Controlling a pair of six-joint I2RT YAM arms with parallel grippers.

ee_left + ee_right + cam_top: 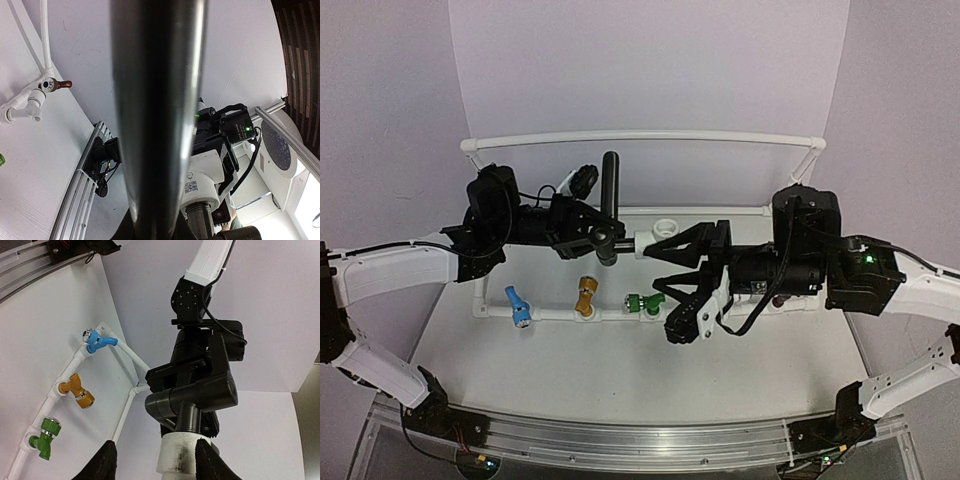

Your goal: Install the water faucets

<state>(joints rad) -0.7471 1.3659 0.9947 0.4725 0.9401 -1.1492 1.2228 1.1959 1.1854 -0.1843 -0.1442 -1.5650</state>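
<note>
Left fingers [578, 232] clamped on the dark faucet [611, 190], right fingers [106, 462] parted, loosely astride its white fitting [177, 457].

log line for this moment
left claw: shut on black faucet | right claw: open around white pipe fitting | faucet meets fitting

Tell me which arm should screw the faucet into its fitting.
Left. The left tool is shut on the faucet, whose body meets the white fitting. The right tool only straddles that fitting, jaws apart, so it is better suited to steadying.
</note>
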